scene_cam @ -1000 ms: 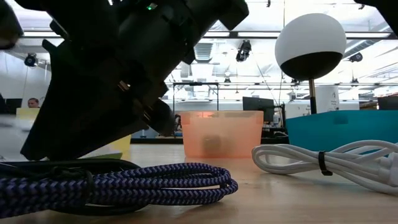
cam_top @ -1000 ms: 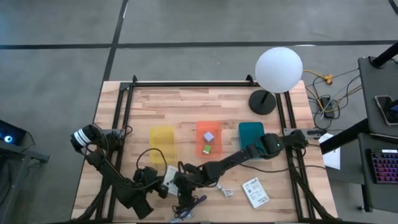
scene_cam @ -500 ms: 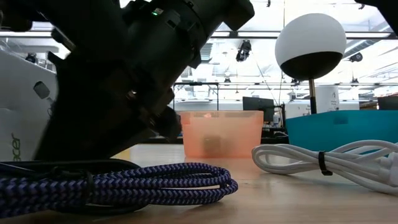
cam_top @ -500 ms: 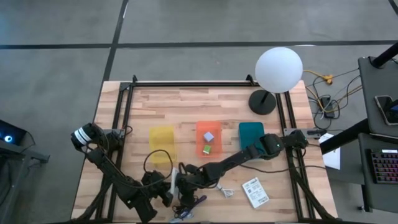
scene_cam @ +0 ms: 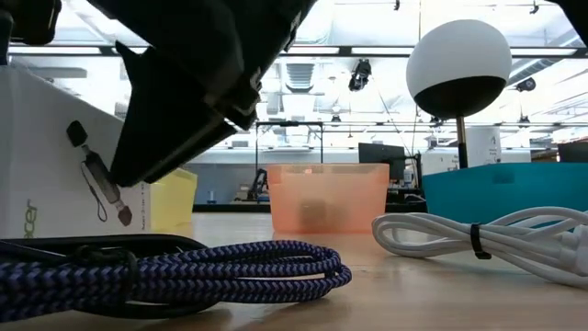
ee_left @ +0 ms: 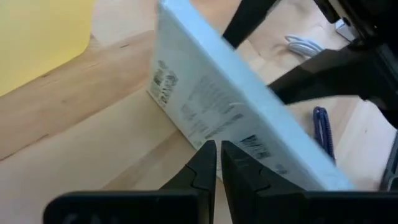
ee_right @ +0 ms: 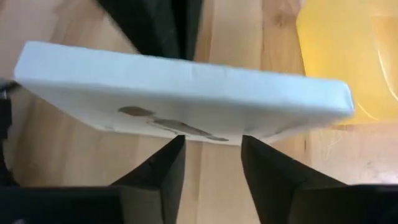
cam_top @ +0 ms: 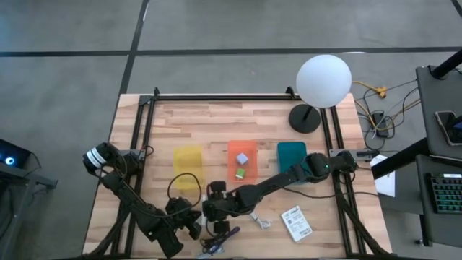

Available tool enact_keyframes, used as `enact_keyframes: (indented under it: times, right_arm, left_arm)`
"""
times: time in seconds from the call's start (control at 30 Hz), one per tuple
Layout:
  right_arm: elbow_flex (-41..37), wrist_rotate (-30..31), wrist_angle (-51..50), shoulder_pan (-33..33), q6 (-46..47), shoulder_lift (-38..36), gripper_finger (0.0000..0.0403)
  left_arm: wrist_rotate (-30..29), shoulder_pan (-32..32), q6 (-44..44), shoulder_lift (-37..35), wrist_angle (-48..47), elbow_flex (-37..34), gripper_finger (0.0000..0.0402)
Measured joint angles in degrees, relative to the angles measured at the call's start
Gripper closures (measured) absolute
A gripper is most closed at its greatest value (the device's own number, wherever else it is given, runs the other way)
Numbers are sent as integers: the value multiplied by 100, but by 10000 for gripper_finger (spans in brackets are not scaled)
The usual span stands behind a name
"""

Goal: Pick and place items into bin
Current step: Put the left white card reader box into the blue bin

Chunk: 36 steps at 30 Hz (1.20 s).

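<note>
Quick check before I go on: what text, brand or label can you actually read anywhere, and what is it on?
"cer": tail of a brand word on the white packet, low view, beside a drawing of a cable.
Fine print and barcode-like marks on that packet, left wrist view: too blurred.
Print on the second packet on the table: too small.
Nothing else readable.

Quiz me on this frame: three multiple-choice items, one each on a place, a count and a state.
1. The two tiny cubes lie in: A the yellow bin; B the orange bin; C the teal bin.
2. Bins on the table: A three; B two; C four.
3. The white packet between the grippers is: A flat; B in a bin; C tipped up.
B: the green cube and lavender cube show inside the orange bin.
A: yellow, orange and teal.
C: the low view shows its face upright, between left gripper and right gripper.
</note>
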Motion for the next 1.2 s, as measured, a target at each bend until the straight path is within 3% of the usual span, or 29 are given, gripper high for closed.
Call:
enact_keyframes:
  times: [0.3,0.47,0.77,1.0,1.2]
  right_arm:
    - [188,281,-420,-3,-487,-66,208]
    - [205,319,-532,-9,-966,-76,208]
    - [435,1035,-643,-9,-1773,-85,207]
    - [562,1048,-651,-7,-1960,-87,207]
    - [551,987,-659,25,-2802,-87,207]
  left_arm:
    - [-172,61,-8,0,237,-151,393]
    - [-190,71,-8,0,255,-151,393]
    - [-190,70,-15,0,258,-151,393]
    - [-190,70,-15,0,258,-151,393]
    - [-190,57,-19,-1,256,-151,393]
